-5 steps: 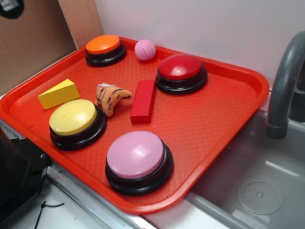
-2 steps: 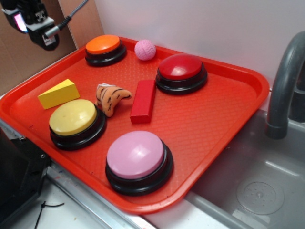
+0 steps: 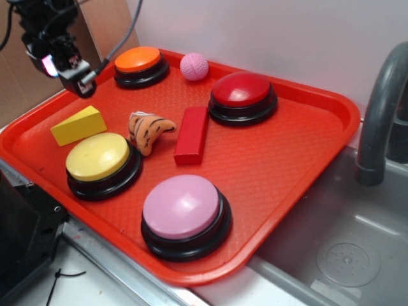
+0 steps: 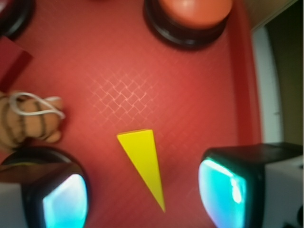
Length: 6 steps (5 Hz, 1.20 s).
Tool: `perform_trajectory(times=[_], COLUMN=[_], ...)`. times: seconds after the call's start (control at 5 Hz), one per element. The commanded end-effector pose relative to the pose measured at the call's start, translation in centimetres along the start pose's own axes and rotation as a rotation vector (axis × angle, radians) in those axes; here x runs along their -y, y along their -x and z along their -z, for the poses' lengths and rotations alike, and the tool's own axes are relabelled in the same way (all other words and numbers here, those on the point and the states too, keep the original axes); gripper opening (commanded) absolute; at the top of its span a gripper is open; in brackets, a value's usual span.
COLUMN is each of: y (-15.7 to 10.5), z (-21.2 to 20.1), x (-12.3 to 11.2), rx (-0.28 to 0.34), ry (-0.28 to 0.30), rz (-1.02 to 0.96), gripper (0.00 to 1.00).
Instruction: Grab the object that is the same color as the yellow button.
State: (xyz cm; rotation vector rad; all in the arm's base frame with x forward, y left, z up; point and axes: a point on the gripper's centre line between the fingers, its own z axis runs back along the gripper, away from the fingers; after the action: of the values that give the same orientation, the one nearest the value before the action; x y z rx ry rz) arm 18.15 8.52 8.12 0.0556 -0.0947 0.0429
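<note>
On the red tray (image 3: 299,159) we see the gripper (image 4: 142,190) above the yellow wedge (image 4: 142,164), fingers (image 4: 230,187) spread, apparently not touching it.

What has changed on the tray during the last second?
Only the gripper moved: it came in from the upper left and down, and now hangs open above the yellow wedge, holding nothing. The wedge, the yellow button and everything else on the red tray stayed put.

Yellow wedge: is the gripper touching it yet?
Apart. In the wrist view the yellow wedge lies on bare tray between the two fingers, red showing on both sides; the exterior view shows the gripper above it.
</note>
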Motion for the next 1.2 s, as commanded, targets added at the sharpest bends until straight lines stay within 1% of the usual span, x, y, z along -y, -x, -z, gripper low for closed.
perform_trajectory(times=[0.0, 0.2, 0.4, 0.6, 0.8, 1.0], y=[-0.5, -0.5, -0.5, -0.5, -0.8, -0.9], z=[3.5, 4.6, 5.1, 4.9, 5.3, 5.5], x=[-1.3, -0.9, -0.5, -0.5, -0.5, -0.4], rx=[-0.064, -0.096, -0.101, -0.116, -0.120, -0.130], ry=[-0.015, -0.019, -0.018, -0.019, -0.013, -0.012], rz=[-0.053, -0.050, -0.041, -0.028, -0.034, -0.046], gripper=[1.00, 1.00, 1.00, 0.22, 0.00, 0.00])
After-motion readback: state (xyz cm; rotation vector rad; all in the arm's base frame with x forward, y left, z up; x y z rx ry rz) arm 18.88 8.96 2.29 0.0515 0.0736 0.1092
